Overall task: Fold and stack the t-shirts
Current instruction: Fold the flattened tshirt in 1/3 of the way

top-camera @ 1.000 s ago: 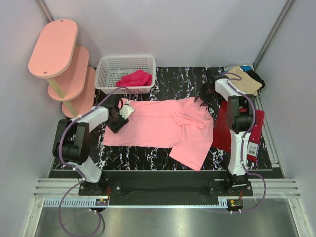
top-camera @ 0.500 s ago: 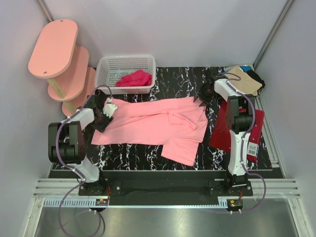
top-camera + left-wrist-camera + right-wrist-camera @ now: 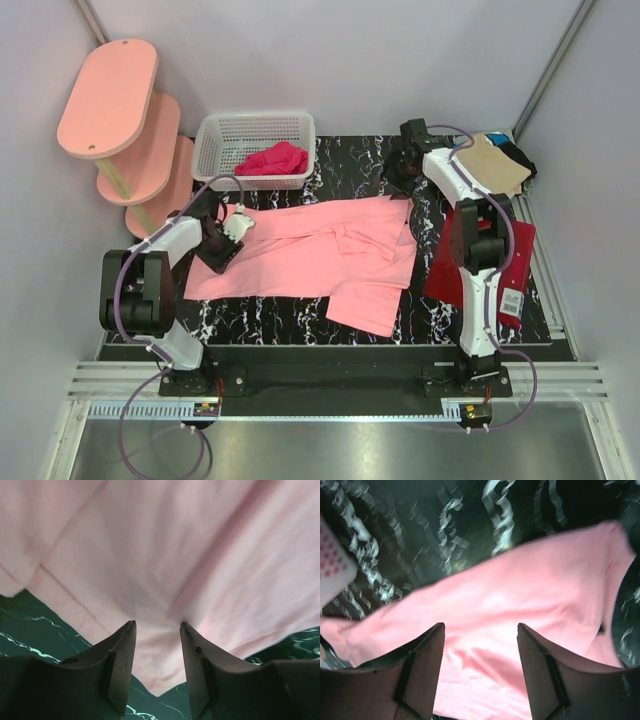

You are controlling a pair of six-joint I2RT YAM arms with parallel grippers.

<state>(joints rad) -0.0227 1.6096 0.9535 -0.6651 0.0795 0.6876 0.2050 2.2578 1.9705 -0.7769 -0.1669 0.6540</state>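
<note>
Surface: black marble-look table (image 3: 340, 160), grey walls round it, both arm bases at near edge.
Far left: pink tiered shelf (image 3: 108, 95) off the table's corner. White basket (image 3: 255, 118) just right of it at the far edge, w/ a magenta cloth (image 3: 272, 160) bunched inside.
Main item: pink shirt (image 3: 310, 255) lies spread across mid table, long way running left-right. Wrinkled fold approx. centre-right, and one part juts toward the near edge at right.
Other shirts: dark red shirt (image 3: 445, 270) flat at right, just beside pink shirt's right edge, partly under the right arm. White tag (image 3: 513, 303) at its near right end. tan shirt (image 3: 495, 165) in far right corner, on top of black shirt (image 3: 522, 158).
Left arm: left claw (image 3: 225, 238) at pink shirt's far left end, over the cloth. Wrist cam: fingers (image 3: 120, 665) part-open w/ a modest gap, cloth visible between the tips, nothing gripped. Hem + slivers of table at bottom of view.
Right arm: right claw (image 3: 398, 172) on far side of table, by pink shirt's far right corner. Wrist cam: fingers (image 3: 420, 670) wide apart, nothing between them. Pink cloth below, marble beyond, pic blurry.
</note>
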